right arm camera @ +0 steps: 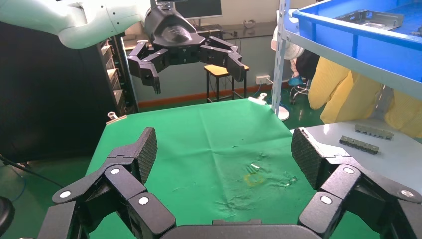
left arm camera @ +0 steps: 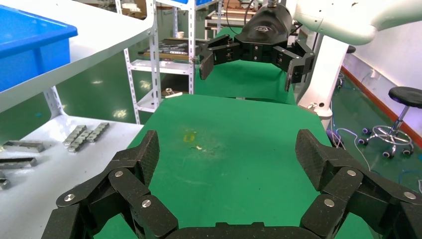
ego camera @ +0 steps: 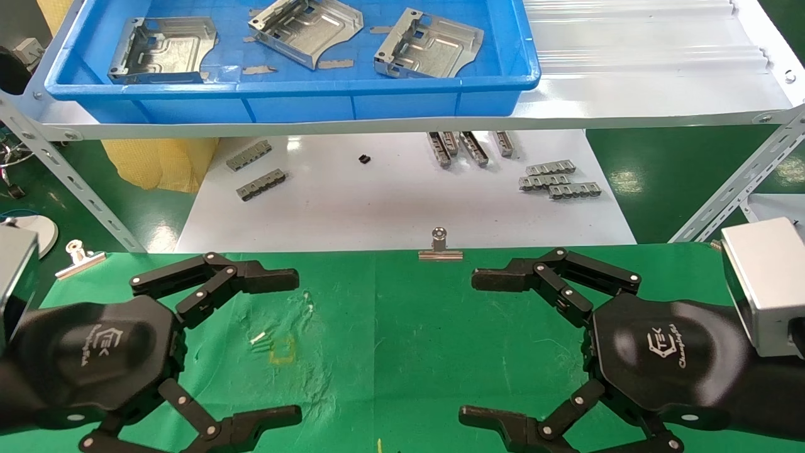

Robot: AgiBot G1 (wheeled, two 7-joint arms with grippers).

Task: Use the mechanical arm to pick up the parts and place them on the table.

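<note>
Closest to the robot, both hands hung low over the green-clothed table (ego camera: 402,327), facing each other across a bare stretch of wrinkled cloth. The left gripper (ego camera: 277,343) had its black jointed fingers spread wide, upper and lower tips far apart, with nothing between them. The right gripper (ego camera: 484,346) mirrored it, just as wide and just as empty. From the left wrist the pads stood well apart over the cloth (left arm camera: 224,149), and the right wrist showed the same spread over the same cloth (right arm camera: 219,149).

A small yellowish mark (ego camera: 281,350) sat on the cloth near the left gripper. At the table's far edge a silver binder clip (ego camera: 439,247) pinched the cloth in the middle, and another clip (ego camera: 80,257) sat at the left corner.

Beyond the table lay a white board (ego camera: 377,201) scattered with small grey toothed strips (ego camera: 558,182).

Farthest off, on a shelf above the board, a blue bin (ego camera: 295,94) held the parts (ego camera: 429,45): three silver-grey stamped plates, roughly square, with raised ribs, folded-up edges with cutouts and a curved notch on one side. They lay apart from one another across the bin floor, untouched by either hand.
</note>
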